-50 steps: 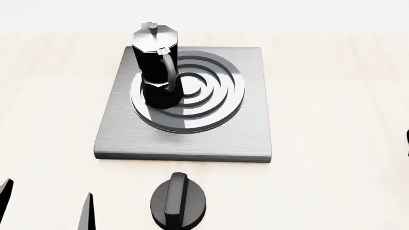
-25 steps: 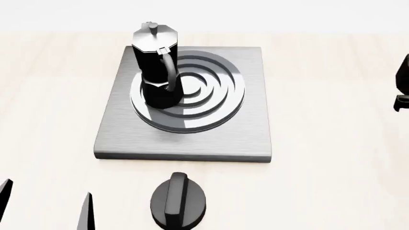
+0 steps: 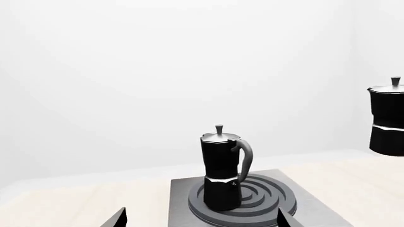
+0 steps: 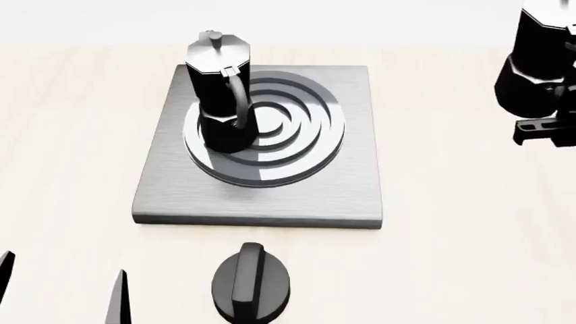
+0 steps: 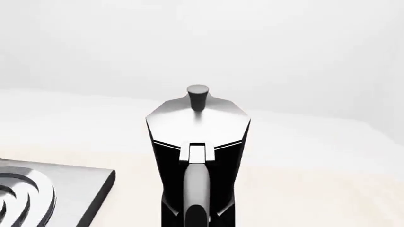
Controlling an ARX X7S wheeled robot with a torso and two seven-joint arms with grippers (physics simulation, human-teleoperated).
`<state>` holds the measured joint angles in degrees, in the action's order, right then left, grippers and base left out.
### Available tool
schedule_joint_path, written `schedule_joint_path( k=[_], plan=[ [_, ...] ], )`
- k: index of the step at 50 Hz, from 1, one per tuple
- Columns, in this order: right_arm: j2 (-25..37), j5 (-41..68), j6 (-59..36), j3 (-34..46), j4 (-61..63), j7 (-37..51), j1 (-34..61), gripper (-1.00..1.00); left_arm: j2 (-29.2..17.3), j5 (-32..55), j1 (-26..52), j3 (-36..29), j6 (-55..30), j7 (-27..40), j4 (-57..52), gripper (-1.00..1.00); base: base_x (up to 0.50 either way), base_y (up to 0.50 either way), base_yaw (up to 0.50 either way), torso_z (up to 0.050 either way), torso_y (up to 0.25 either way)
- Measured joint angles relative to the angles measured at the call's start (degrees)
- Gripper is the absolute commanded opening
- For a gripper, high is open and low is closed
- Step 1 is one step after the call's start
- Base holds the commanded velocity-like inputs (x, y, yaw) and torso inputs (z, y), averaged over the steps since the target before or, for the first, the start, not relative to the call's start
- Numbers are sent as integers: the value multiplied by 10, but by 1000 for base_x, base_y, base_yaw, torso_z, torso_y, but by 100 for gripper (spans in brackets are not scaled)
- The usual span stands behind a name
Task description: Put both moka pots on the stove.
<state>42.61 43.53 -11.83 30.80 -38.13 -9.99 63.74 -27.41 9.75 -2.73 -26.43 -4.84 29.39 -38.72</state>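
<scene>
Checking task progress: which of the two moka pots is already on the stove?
The moka pot standing on the burner rings; the other pot is off the stove.

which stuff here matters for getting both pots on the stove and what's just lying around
Belongs to the job:
- moka pot on the burner
- second moka pot, in the air at the right
- stove
- right gripper

Just lying about:
- round black knob
- table

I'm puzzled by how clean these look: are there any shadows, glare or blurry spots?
Head view: sharp and evenly lit; the burner rings on the stove show a bright and a dark half, and the table shows hardly any cast shadow. Right wrist view: a pale sheen on the carried moka pot's lid. Left wrist view: crisp, with a blank white background.
</scene>
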Motion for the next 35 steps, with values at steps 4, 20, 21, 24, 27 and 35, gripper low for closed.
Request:
schedule_joint_path(
  k=[4,20,21,24,27,35],
  plan=[
    [7,15,-12,2,20,-30,-4,-100,0,0,0,0,0,0,0,100,0,0,0,0,0],
    [15,43,-54,14,65,-98,2,-100,-1,-6,1,-3,-2,4,1,100,0,0,0,0,1],
    [14,43,-55,16,65,-100,3,-100,-1,-7,1,-3,-2,4,1,100,0,0,0,0,0],
    [11,41,-59,20,66,-106,8,-100,-2,-7,1,-3,-2,5,1,100,0,0,0,0,0],
    [5,39,-63,24,65,-111,13,-100,-2,-7,1,-3,-2,5,1,100,0,0,0,0,0],
    [-20,25,-61,37,42,-126,32,-100,-3,-5,1,-1,-1,7,2,100,0,0,0,0,1]
  ],
)
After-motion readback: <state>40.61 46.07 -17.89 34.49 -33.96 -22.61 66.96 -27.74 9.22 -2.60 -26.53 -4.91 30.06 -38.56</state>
